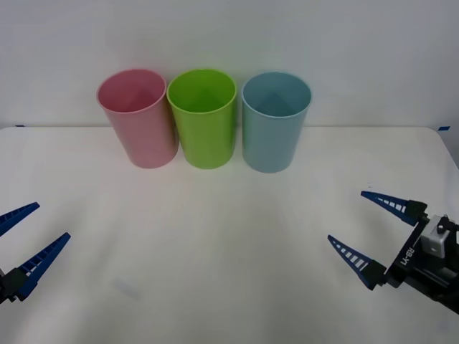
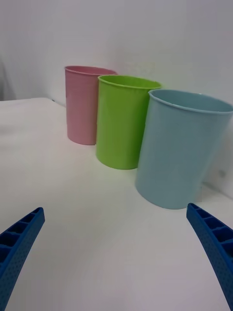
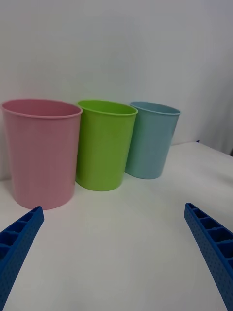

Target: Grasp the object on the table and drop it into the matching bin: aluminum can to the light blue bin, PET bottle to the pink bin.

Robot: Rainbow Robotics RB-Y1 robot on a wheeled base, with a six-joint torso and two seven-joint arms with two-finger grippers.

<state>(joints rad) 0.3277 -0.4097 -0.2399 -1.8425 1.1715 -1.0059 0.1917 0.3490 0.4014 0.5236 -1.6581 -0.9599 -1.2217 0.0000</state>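
Both the left pincer point(image 1: 25, 231) and right pincer point(image 1: 361, 227) hang spread over the table point(image 1: 229, 287)

pink bin point(image 1: 137, 118) left, light blue bin point(image 1: 275, 120) right

The table point(image 1: 229, 272) is plain white, as is the wall point(image 1: 229, 36) behind it. Three bins stand in a row: the pink bin point(image 1: 138, 118), a lime green bin point(image 1: 204, 118) and the light blue bin point(image 1: 274, 122), each of one plain colour. Both the left gripper point(image 1: 20, 240) and the right gripper point(image 1: 358, 229) have blue ribbed fingers; the right gripper's body is black with white lettering.
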